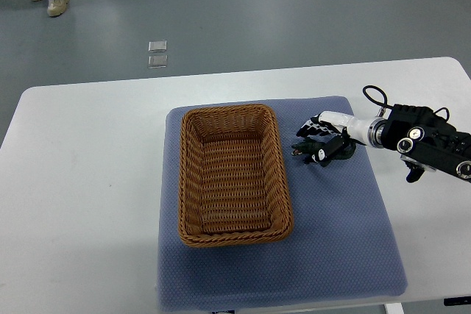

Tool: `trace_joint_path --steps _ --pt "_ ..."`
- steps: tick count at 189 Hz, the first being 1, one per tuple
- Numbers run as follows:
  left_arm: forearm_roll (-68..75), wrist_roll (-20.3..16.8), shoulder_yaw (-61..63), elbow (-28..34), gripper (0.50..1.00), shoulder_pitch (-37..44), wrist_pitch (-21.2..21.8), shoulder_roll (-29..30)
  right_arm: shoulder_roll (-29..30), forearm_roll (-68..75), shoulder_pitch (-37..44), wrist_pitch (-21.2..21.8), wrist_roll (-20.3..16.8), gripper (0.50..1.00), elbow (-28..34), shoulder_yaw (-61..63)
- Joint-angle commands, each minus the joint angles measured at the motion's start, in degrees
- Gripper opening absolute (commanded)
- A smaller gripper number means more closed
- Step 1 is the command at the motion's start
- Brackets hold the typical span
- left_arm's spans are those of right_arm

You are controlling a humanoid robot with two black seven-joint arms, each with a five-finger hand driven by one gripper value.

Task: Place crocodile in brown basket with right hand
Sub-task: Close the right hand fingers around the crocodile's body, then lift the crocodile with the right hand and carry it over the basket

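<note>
Reaching in from the picture's three o'clock edge, the right hand [321,140] lay low over the blue mat [346,240], its black and white fingers [312,127] curled around the crocodile [315,152]. The dark green toy showed under and between the fingers, its lower part touching or just above the mat; whether it was lifted clear could not be told. Behind the hand, toward three o'clock, a pale wrist sleeve ran into the black forearm [430,143], with a loop of black cable [373,96] standing up at its twelve o'clock side.

Just beside the hand, at its nine o'clock, stood the brown basket [191,182], a rectangular wicker tray with its long side running from twelve to six o'clock. The crocodile sat outside it, near the basket's upper right corner but apart from the rim. Basket and toy both sat on the mat, which covered the middle of the white table [81,182].

Beyond the table's twelve o'clock edge was grey floor, with two small clear squares [157,54] on it and, at eleven o'clock, a person's shoes [50,0] and dark trouser leg.
</note>
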Motion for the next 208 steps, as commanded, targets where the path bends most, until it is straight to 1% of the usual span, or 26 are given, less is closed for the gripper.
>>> trace_joint_path --steps 1,4,8,10,21,85,108,126,174,208 --pt "-0.01 0.0 0.0 0.0 1.0 0.0 0.0 0.0 -0.28 -0.83 -0.09 0.01 0.35 0.568 -0.02 -0.02" --pt "-0.01 0.0 0.0 -0.09 1.0 0.0 0.0 0.0 -0.28 -1.1 -0.09 0.01 0.35 0.543 0.06 -0.02" --pt "-0.01 0.0 0.0 0.0 1.0 0.0 0.0 0.0 -0.37 -1.27 -0.09 0.01 0.35 0.537 0.07 -0.02" --pt "-0.01 0.0 0.0 0.0 1.0 0.0 0.0 0.0 -0.37 -1.54 -0.09 0.01 0.35 0.521 0.07 -0.02" --pt "-0.01 0.0 0.0 0.0 1.0 0.0 0.0 0.0 -0.37 -2.06 -0.09 0.01 0.53 0.5 0.07 -0.02" --pt "-0.01 0.0 0.0 0.0 1.0 0.0 0.0 0.0 -1.07 -1.98 0.7 0.36 0.61 0.5 0.07 0.42" --pt "-0.01 0.0 0.0 0.0 1.0 0.0 0.0 0.0 -2.22 -1.98 1.14 0.71 0.61 0.5 0.15 0.77" --pt "-0.01 0.0 0.0 0.0 1.0 0.0 0.0 0.0 -2.74 -1.8 2.98 1.06 0.61 0.5 0.33 0.77" --pt "-0.01 0.0 0.0 -0.09 1.0 0.0 0.0 0.0 -6.26 -1.45 7.37 3.87 0.61 0.5 0.42 0.86" --pt "-0.01 0.0 0.0 -0.18 1.0 0.0 0.0 0.0 -7.49 -1.27 10.45 5.19 0.61 0.5 0.68 0.95"
